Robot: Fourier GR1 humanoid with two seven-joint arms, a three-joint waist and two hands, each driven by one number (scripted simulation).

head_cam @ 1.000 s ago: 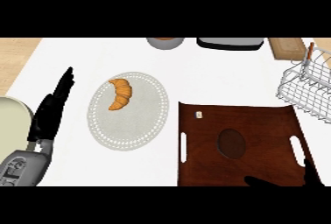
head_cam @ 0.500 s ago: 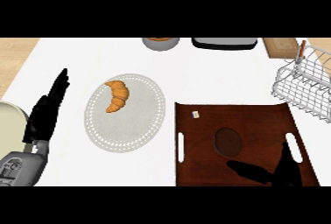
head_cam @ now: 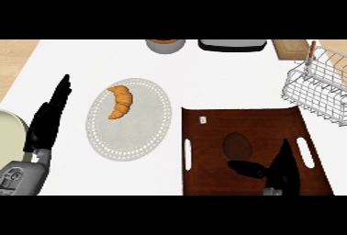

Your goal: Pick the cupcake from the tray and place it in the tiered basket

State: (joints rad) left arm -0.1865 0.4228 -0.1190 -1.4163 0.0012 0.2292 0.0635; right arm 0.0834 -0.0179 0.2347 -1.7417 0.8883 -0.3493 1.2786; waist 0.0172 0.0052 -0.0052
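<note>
Cupcake: the brown cupcake [head_cam: 237, 146] sits on the dark brown tray [head_cam: 271, 121], a bit above and left of the tray's middle.
Tray: it lies on the white table [head_cam: 203, 73], on the right side. It has a white slot near its left edge and another near its right edge. A tiny white tag [head_cam: 203, 120] lies near its top left corner.
Right robot hand: the right robot hand [head_cam: 279, 167] is over the tray, just below and right of the cupcake. Its fingers point up and are straight, and its thumb sticks out to the left, under the cupcake. It holds nothing.
Basket: the white wire tiered basket [head_cam: 317, 89] stands at the table's right edge, above the tray.
In the way: nothing sits between the cupcake and the basket but bare tray.
Plate: a pale round plate [head_cam: 132, 133] lies left of the tray, with a croissant [head_cam: 120, 102] on its top part.
Left robot hand: the left robot hand [head_cam: 47, 119] rests open at the left side, fingers up.
Far edge: a grey bowl [head_cam: 165, 45], a dark box [head_cam: 232, 44] and a wooden block [head_cam: 293, 48].
</note>
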